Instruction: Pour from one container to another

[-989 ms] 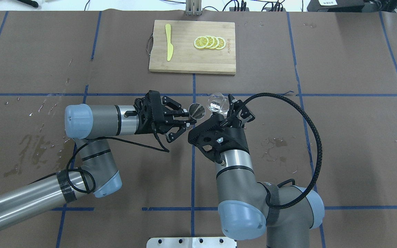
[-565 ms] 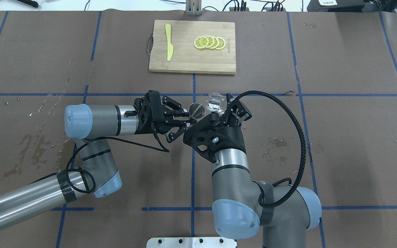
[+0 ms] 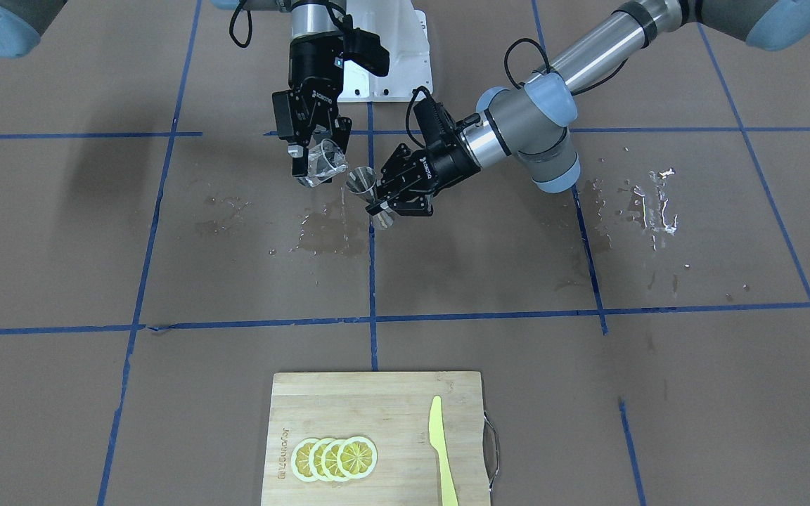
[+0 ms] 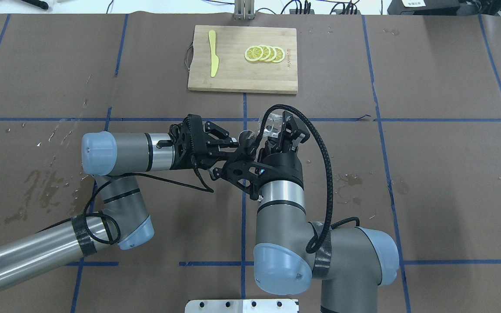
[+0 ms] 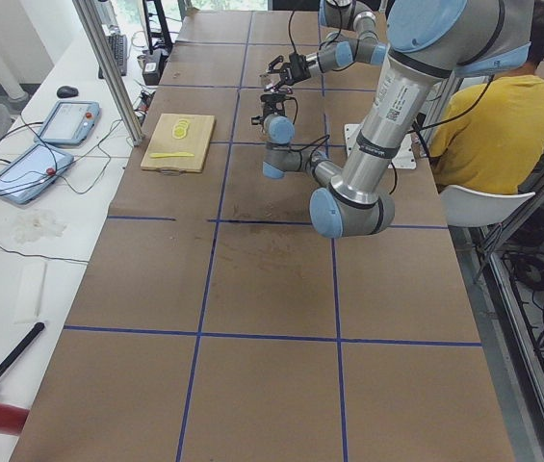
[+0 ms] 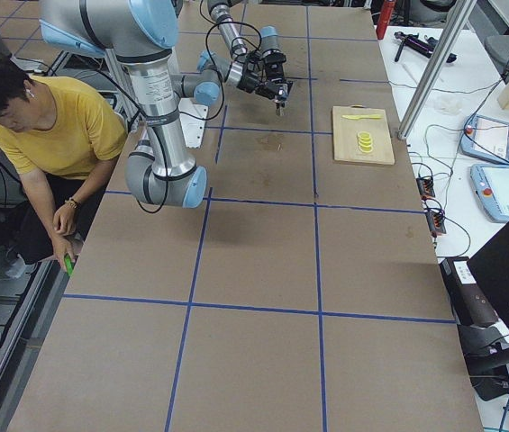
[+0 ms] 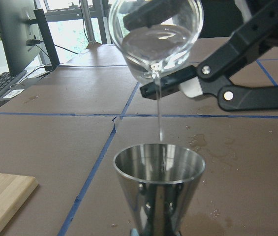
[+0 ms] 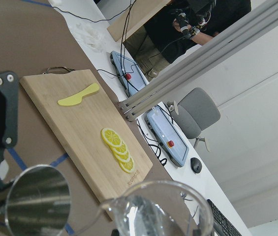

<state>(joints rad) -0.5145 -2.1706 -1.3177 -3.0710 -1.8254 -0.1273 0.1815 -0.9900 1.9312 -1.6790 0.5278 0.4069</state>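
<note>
My right gripper is clamped on the small clear see-through beaker, gripping it by its wall. It holds the glass in the air, tipped over with the pouring lip low. In the left wrist view a thin stream of clear liquid falls from that lip straight into the open top cone of the small shiny steel hourglass jigger. Some liquid is pooled in the tilted beaker.

My left gripper is closed on the jigger around its narrow waist and lower cone. It holds the jigger upright above the table, just beside and slightly below the beaker. The two vessels are close but apart, with only the stream joining them. Both arms meet near the middle of the table, on the robot's side of it.

Under them lies the brown paper table cover, crossed by blue tape lines and marked with wet patches. Well apart, at the far edge from the robot, sits a pale wooden cutting board. A row of overlapping yellow lemon slices and a yellow plastic knife lie on it.
</note>
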